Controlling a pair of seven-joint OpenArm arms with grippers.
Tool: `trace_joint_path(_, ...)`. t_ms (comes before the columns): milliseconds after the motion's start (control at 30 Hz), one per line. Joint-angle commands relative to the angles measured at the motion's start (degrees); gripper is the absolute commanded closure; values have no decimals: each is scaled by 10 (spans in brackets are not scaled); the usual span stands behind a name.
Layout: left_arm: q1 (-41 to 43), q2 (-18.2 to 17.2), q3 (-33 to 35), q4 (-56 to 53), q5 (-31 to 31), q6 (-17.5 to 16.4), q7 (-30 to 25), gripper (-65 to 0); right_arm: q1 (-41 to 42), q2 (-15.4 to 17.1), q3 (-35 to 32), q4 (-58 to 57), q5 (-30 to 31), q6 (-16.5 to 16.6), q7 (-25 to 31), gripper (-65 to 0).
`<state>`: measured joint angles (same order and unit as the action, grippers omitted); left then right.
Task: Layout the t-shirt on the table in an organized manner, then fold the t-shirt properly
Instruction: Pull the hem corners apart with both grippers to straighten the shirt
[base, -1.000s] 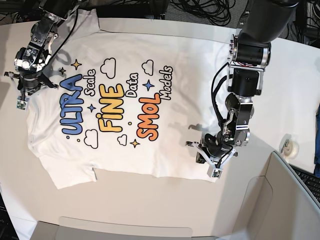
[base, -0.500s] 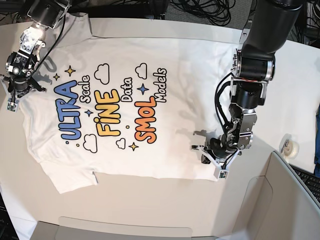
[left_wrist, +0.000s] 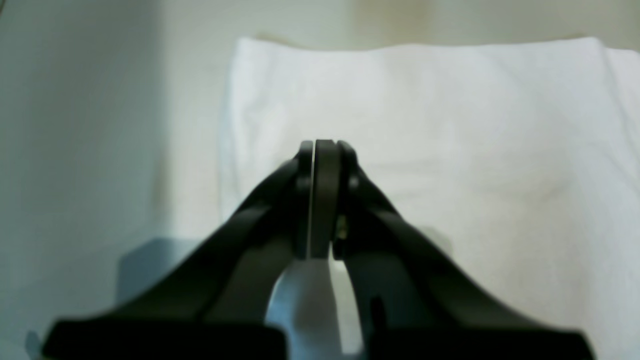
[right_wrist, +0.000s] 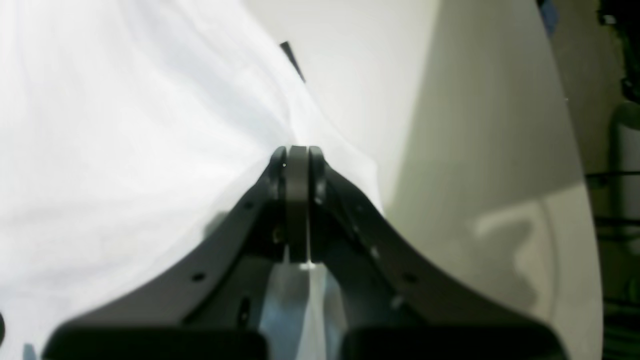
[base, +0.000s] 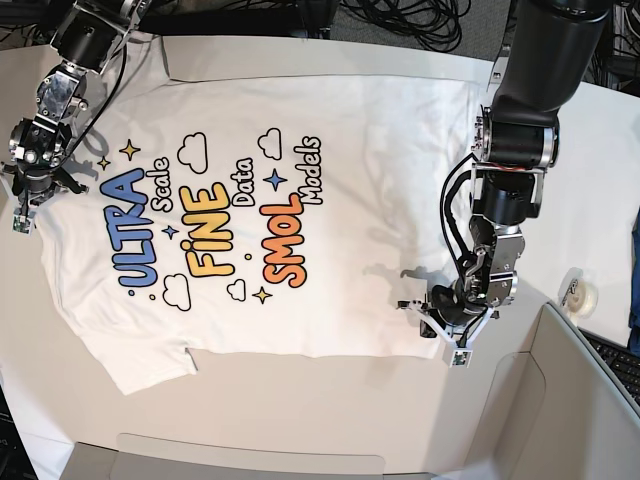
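The white t-shirt (base: 380, 200) lies spread face up on the table (base: 300, 410), its colourful lettering toward the left. My right gripper (base: 21, 205) is at the shirt's far left edge, shut on the cloth. In the right wrist view the t-shirt (right_wrist: 125, 125) rises in a ridge into the shut gripper (right_wrist: 297, 152), and a small black tag (right_wrist: 292, 60) shows beyond. My left gripper (base: 452, 340) is at the shirt's lower right corner. The left wrist view shows that gripper (left_wrist: 320, 150) shut empty above the t-shirt (left_wrist: 450, 125).
A roll of tape (base: 580, 293) sits on the table at the right. A grey panel (base: 580, 400) with a keyboard (base: 615, 360) fills the lower right corner. Dark cloth (base: 635, 270) shows at the right edge, and cables (base: 400, 15) run along the top.
The right gripper has pulled its edge left and the left gripper has moved right and down the view. The shirt's print has slid left with them and the cloth lies flatter.
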<state>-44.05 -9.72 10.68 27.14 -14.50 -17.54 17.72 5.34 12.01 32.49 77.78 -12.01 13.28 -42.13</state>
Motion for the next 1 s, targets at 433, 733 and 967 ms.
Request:
trace_joint_path(433, 4, -3, -3, 13, -8, -4, -11, 0, -36, -14, 2, 188, -1, 3, -96, 0)
trace_joint_path(733, 61, -37, -99, 237, -10, -4, 152, -84, -31, -21, 3, 300, 58, 7, -100, 0)
trace_joint_path(967, 131, -39, -309, 468, -10, -22, 368, -204, -79, -19, 94, 341, 254, 8, -173, 0)
